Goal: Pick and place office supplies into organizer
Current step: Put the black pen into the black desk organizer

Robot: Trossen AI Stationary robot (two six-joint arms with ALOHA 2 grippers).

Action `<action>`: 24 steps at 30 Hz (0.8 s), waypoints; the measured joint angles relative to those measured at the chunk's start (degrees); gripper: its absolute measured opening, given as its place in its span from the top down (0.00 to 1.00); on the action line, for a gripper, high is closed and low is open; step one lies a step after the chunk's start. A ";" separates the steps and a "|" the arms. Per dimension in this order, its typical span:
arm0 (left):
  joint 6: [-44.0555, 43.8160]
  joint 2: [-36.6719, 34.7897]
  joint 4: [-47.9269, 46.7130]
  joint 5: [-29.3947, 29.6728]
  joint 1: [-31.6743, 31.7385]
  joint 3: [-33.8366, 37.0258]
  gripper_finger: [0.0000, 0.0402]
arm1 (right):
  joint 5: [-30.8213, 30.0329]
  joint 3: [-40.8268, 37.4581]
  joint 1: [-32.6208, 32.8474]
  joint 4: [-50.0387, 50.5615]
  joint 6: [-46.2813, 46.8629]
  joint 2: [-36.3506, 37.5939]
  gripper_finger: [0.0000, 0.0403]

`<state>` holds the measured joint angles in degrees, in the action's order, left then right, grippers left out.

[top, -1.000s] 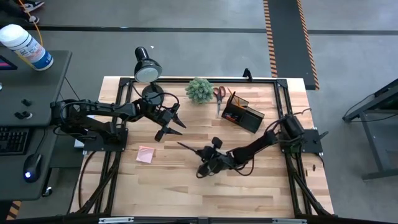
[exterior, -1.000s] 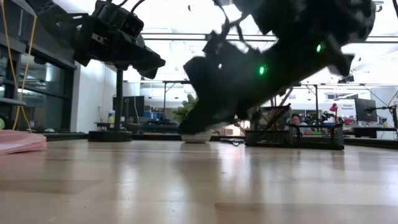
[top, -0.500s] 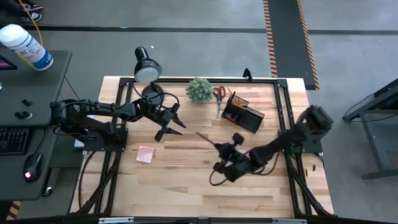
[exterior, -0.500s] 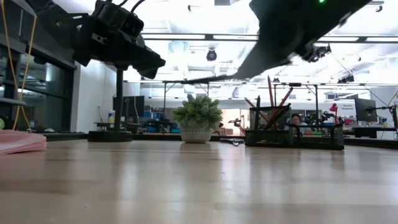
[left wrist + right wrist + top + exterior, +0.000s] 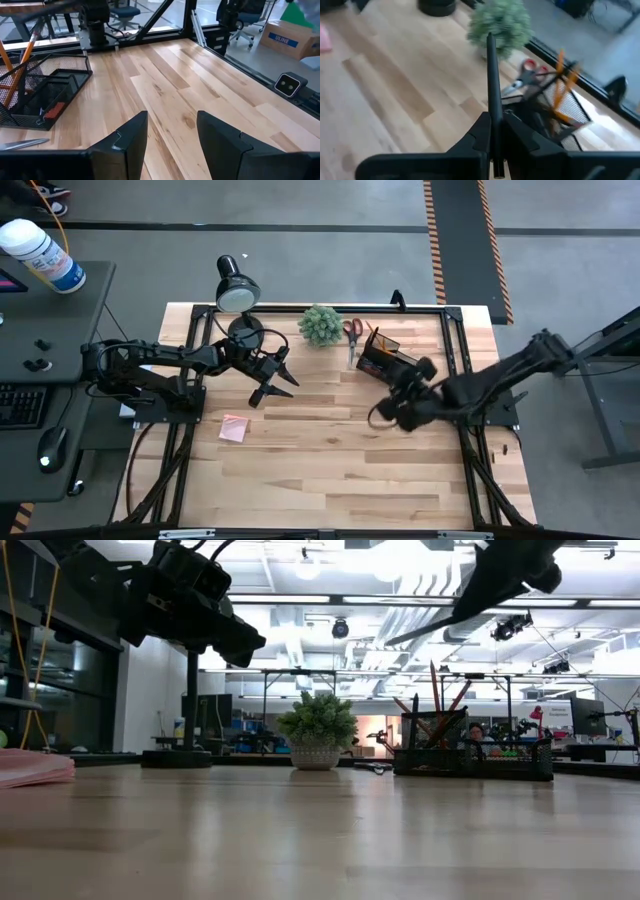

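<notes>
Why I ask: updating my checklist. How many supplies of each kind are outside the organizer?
Scissors: 1
Sticky-note pad: 1
Black pen, held in the right gripper: 1
Total: 3

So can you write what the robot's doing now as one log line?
right gripper: shut on black pen, carrying above organizer | left gripper: open, hovering near lamp | sticky pad: on table

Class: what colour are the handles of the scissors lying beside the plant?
Red. The scissors show it best in the high view.
</notes>
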<state>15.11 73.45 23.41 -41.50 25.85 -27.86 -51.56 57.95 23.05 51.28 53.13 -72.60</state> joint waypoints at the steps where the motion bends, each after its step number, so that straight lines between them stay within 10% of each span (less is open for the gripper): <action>1: 0.00 0.00 -0.05 0.00 0.00 0.00 0.60 | 1.09 0.00 -1.31 0.81 0.60 1.52 0.94; 11: -0.02 0.00 -0.05 0.00 0.00 0.00 0.60 | 23.42 0.07 -16.12 9.04 6.81 9.90 0.94; 24: 0.00 0.00 -0.03 0.00 0.00 0.00 0.60 | 36.22 0.07 -32.63 10.11 5.47 10.10 0.94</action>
<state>15.11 73.45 23.37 -41.50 25.85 -27.86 -15.34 58.02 -9.58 61.38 58.60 -62.50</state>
